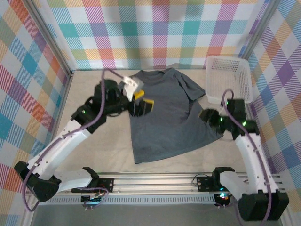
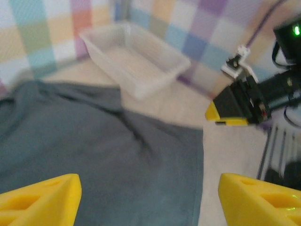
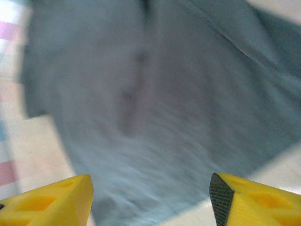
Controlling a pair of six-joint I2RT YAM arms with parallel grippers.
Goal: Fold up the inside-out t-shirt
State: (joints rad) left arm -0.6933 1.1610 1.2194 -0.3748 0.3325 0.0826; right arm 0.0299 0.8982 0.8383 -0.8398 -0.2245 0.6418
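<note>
The inside-out t-shirt (image 1: 171, 117) lies spread flat on the table, dark slate-grey, collar toward the back wall and hem toward me. My left gripper (image 1: 142, 104) hovers open over the shirt's left shoulder area, yellow fingers wide apart with nothing between them. In the left wrist view the left gripper (image 2: 150, 200) looks across the t-shirt (image 2: 94, 155) toward its right edge. My right gripper (image 1: 206, 116) stands open at the shirt's right side, by the sleeve. In the right wrist view the right gripper (image 3: 150, 200) is above the blurred grey t-shirt (image 3: 155, 103), and it holds nothing.
A white plastic basket (image 1: 226, 58) stands at the back right, just beyond the shirt's right sleeve; it also appears in the left wrist view (image 2: 157, 77). A yellow fingertip (image 2: 225, 113) of the right arm shows there too. Plaid walls enclose the beige table (image 1: 99, 150).
</note>
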